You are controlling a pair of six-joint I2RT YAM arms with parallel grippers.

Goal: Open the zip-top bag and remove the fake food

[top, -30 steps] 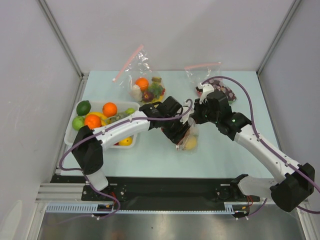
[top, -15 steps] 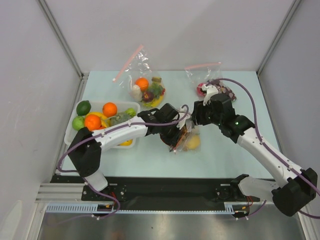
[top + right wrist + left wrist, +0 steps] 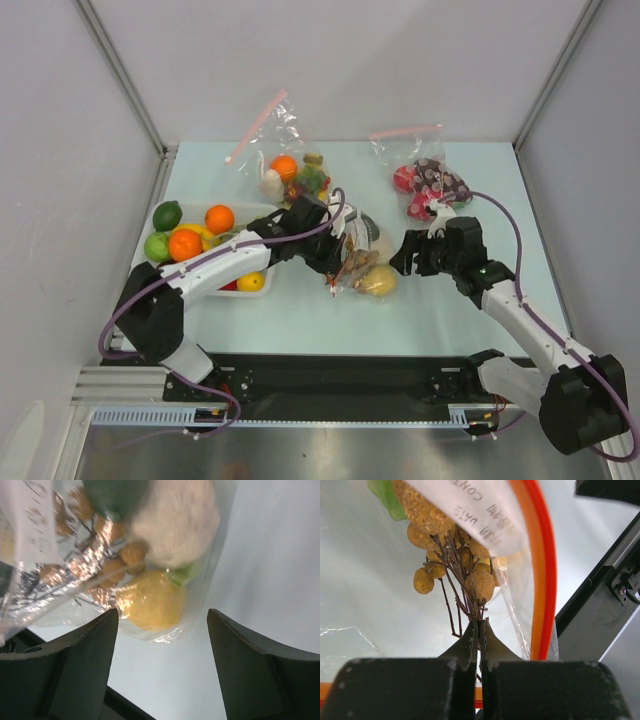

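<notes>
The zip-top bag point(image 3: 365, 238) lies mid-table, its red-orange rim point(image 3: 544, 580) and white label point(image 3: 485, 510) close in the left wrist view. The fake food shows inside it: a brown bumpy cluster point(image 3: 470, 575), a yellow fruit point(image 3: 152, 605), a pale leafy head point(image 3: 175, 520) and a dark green piece point(image 3: 117, 492). My left gripper point(image 3: 480, 622) reaches in through the rim and is shut on the cluster's thin dark stems. In the top view it sits at the bag's left side point(image 3: 335, 260). My right gripper point(image 3: 162, 612) stands open just right of the bag point(image 3: 403, 258), touching nothing.
A white tray point(image 3: 138, 272) with oranges, limes and other toy fruit sits at the left. Two clear bags with pink zip strips lie at the back, one holding mixed toys point(image 3: 292, 172), one red-purple toys point(image 3: 428, 182). Walls close in the sides and back.
My right gripper let go of the bag, opened and drew back to the right. My left gripper shut on the cluster's stems and pulled left; the bag shifted and flattened.
</notes>
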